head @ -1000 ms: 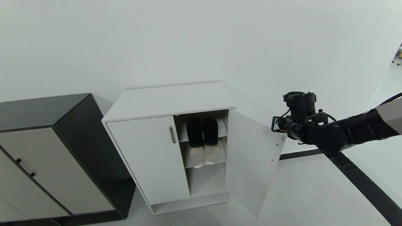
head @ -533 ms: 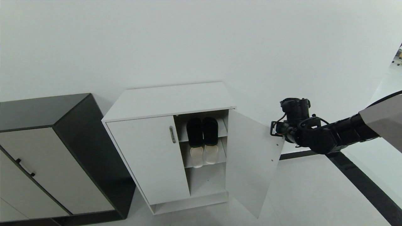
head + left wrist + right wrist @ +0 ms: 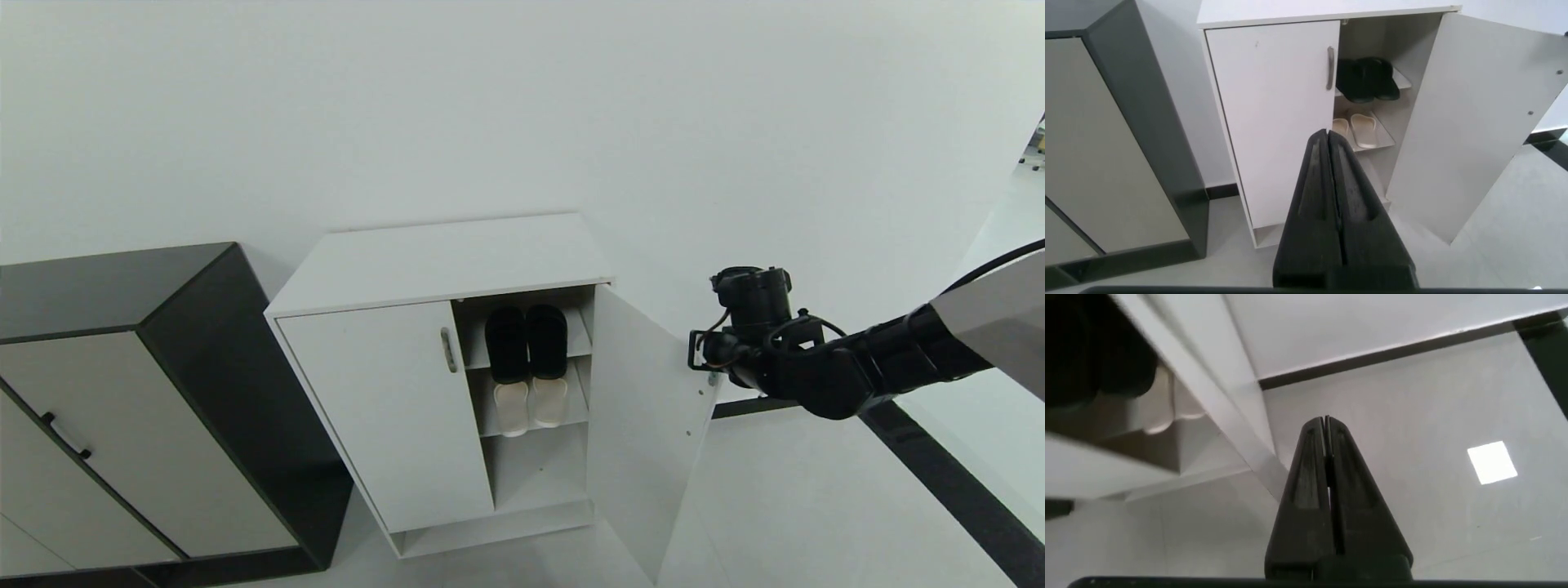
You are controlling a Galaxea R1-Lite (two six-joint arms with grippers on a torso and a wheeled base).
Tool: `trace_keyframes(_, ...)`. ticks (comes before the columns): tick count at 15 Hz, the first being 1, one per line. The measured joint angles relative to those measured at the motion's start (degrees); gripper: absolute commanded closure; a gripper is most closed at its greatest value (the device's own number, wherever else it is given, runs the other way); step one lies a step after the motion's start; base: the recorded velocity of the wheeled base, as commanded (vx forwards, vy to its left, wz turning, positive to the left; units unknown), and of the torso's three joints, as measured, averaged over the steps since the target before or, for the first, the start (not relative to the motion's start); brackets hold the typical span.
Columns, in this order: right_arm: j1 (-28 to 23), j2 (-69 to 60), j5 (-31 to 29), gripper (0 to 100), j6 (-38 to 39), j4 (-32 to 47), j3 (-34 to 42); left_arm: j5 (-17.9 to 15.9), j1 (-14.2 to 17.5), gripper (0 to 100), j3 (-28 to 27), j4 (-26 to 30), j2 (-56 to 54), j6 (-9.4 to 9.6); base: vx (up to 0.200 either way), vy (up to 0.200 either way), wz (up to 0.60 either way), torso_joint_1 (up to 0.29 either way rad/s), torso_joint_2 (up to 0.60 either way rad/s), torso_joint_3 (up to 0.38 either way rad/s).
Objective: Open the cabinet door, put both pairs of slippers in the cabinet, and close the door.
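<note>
With black slippers (image 3: pixel 526 341) and white slippers (image 3: pixel 531 404) shelved, closing is judged in hand: the open door (image 3: pixel 645 408) must be swung shut by the right pincer (image 3: pixel 1327 423), held together beside its free edge.

We see the black slippers (image 3: pixel 526 341) on the cabinet's (image 3: pixel 441 257) upper shelf (image 3: pixel 579 331). The white slippers (image 3: pixel 531 403) lie on the middle shelf (image 3: pixel 577 400).

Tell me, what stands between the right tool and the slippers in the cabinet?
The open cabinet door: the right tool is at its free edge, the black slippers and white slippers on shelves past it. The head view shows this.
</note>
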Motion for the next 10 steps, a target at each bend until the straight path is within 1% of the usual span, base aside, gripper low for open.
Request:
trace_keyframes(2,2.27,-1.82,-0.05,100,0.02,-0.04,2.12,-0.01,0.0,100,0.0,0.0,0.0,0.0,0.0,0.0,0.0,0.0,0.0,0.0)
trace_keyframes(6,10.69,-7.05,0.27,100,0.16,0.02,8.61,0.0,-0.05,100,0.0,0.0,0.0,0.0,0.0,0.0,0.0,0.0,0.0,0.0)
trace_keyframes(7,11.97,-7.89,0.35,100,0.18,-0.02,9.51,-0.01,-0.02,100,0.0,0.0,0.0,0.0,0.0,0.0,0.0,0.0,0.0,0.0)
trace_keyframes(8,12.71,-8.57,0.44,100,0.18,-0.06,10.03,0.0,0.0,100,0.0,0.0,0.0,0.0,0.0,0.0,0.0,0.0,0.0,0.0)
trace_keyframes(10,12.24,-8.81,0.96,100,0.16,-0.09,10.45,0.0,0.0,100,0.0,0.0,0.0,0.0,0.0,0.0,0.0,0.0,0.0,0.0)
